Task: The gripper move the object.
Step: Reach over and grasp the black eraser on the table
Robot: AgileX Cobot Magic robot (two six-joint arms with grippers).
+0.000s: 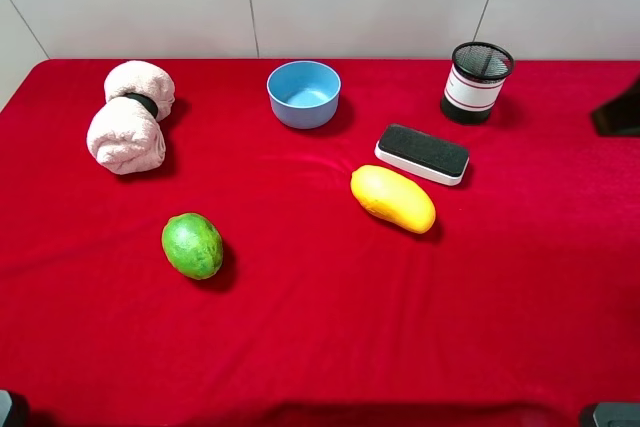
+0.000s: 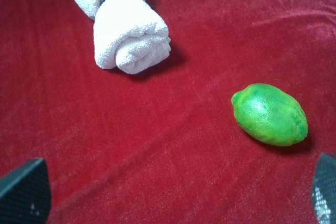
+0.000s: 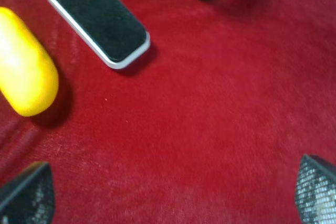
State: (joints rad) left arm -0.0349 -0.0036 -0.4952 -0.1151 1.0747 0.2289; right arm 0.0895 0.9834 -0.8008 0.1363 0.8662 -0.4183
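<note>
Your main risk is the yellow mango (image 1: 393, 199). It lies just beside the near long edge of the board eraser (image 1: 422, 153), so a finger coming down on that side could strike the fruit and send it rolling, or wedge against it. The eraser also sits at a slant on the worktop (image 1: 320, 347). If you don't turn the right claw (image 3: 170, 192) to match that slant, the fingers will probably meet its corners and it will skid or twist away. It is low and flat, so going too deep could drag the fingertips into the red cloth. The mesh pen cup (image 1: 477, 82) stands near its far right end, so watch your wrist there.

The right claw is spread wide and holds nothing. The left claw (image 2: 173, 192) is also spread and holds nothing, over by the green fruit (image 1: 192, 245).

The eraser lies right of centre on the far half of the worktop, between cup and mango. From the right claw it is farther away and to the left, well apart and not between the fingers.
</note>
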